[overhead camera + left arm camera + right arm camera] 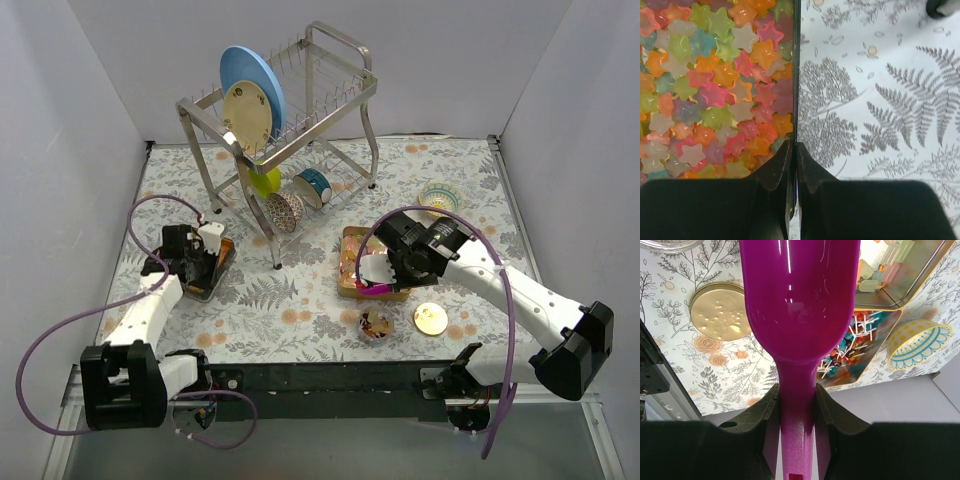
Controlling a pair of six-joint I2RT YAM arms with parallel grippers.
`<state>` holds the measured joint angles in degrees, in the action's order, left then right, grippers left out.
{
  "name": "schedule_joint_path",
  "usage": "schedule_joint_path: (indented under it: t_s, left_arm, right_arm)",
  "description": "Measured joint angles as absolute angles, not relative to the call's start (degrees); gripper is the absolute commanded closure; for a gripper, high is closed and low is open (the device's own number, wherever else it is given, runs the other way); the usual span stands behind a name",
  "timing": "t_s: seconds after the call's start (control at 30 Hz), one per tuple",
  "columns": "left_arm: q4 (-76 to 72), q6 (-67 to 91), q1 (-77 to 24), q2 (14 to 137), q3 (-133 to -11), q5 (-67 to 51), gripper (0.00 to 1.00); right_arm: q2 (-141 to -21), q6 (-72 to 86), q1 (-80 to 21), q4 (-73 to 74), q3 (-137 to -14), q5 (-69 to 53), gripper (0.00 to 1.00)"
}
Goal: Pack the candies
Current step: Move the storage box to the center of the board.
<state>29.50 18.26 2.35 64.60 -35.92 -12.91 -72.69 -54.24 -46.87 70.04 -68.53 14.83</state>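
Obs: right gripper (796, 390) clamped on handle of purple scoop (800, 300), over tin (915, 275) of wrapped candies (852, 342); left gripper (794, 147) nipped tight on thin wall of box (797, 75) of star sweets (715, 90). Risks — scoop could twist in grip, spilling short of jar (377, 323); wall could slip free — box shifts.

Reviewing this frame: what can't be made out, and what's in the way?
Fill of the jar: too small from above, cut by the top edge in the right wrist view.
Spread of star candies in the left tray: left wrist view crops it; from above the left pincer covers it.
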Motion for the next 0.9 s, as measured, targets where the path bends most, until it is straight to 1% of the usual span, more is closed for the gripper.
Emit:
schedule_joint_path:
  t_s: [0.23, 0.43, 0.6, 0.73, 0.9]
  left_arm:
    - [41.28, 10.83, 2.44, 54.35, -34.3, -13.87, 1.0]
    - [52.88, -4.51, 2.52, 47.22, -32.34, -18.85, 1.0]
    - [59.72, -19.92, 2.52, 47.72, -32.42, -24.69, 1.0]
    - [66.65, -32.84, 2.52, 50.57, -33.65, -27.92, 1.0]
    - [73.17, -42.89, 2.52, 53.39, -36.05, -29.28, 1.0]
  right_arm:
    - [-72.9, -54.52, -46.87, 69.84, -68.53, 14.76, 0.99]
    - [-74.65, -54.63, -46.87, 69.17, -68.55, 14.46, 0.99]
    - [-74.63, -54.63, -46.87, 68.97, -68.53, 14.37, 0.99]
    - [-74.63, -54.63, -46.87, 69.01, -68.53, 14.41, 0.99]
    - [-74.61, -54.65, -46.85, 69.04, -68.53, 14.44, 0.99]
